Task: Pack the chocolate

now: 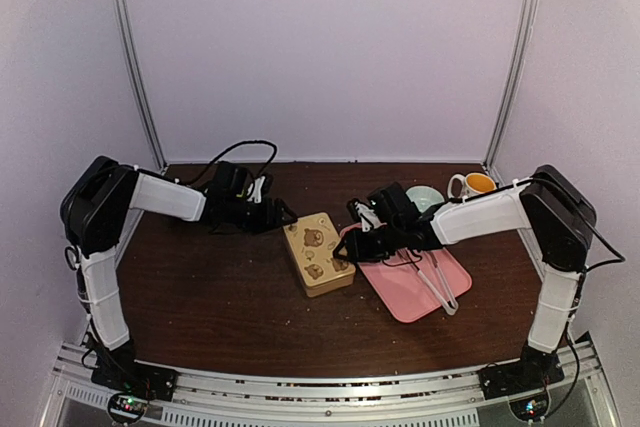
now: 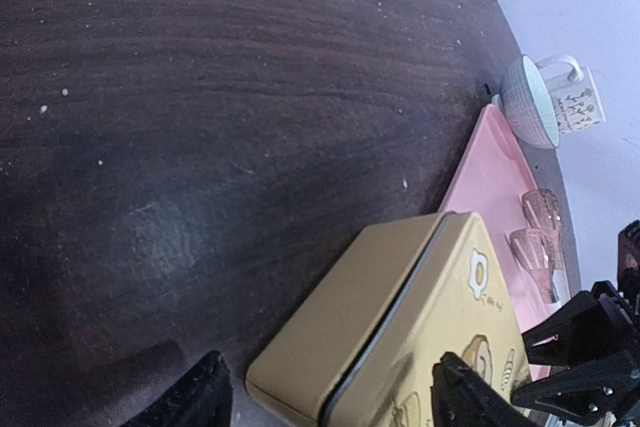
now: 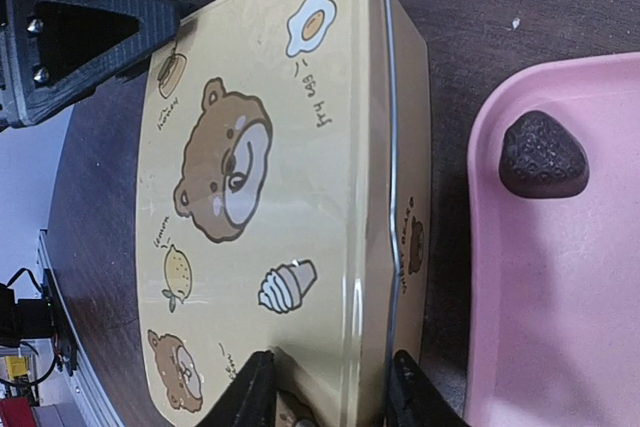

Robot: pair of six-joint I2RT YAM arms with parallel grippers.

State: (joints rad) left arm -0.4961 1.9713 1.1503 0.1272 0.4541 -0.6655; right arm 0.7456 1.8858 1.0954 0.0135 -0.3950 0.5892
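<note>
The left arm (image 1: 150,197) reaches in from the left across the dark wooden worktop (image 1: 200,287). Its claw (image 1: 283,214) stands wide, and the far left corner of the tan tin (image 1: 318,252) lies between the fingers. One finger (image 2: 195,399) is clear of the tin's side and the other sits over the lid.

The tin rests flat near the middle of the worktop with its bear-printed lid on. Just to its right is the pink tray (image 1: 400,302), close beside the tin.

The right claw (image 3: 330,397) is set narrow at the tin's right-hand edge, one finger over the lid and one by the side wall. Whether it actually pinches the rim cannot be told, as the tips run out of the wrist view.

One dark, dimpled chocolate (image 3: 543,154) lies on the tray near the edge that faces the tin, outside the tin. Clear tongs (image 1: 440,282) lie farther right on the tray. Beyond the tray stand a pale bowl (image 1: 425,197) and a white mug (image 1: 470,184).
</note>
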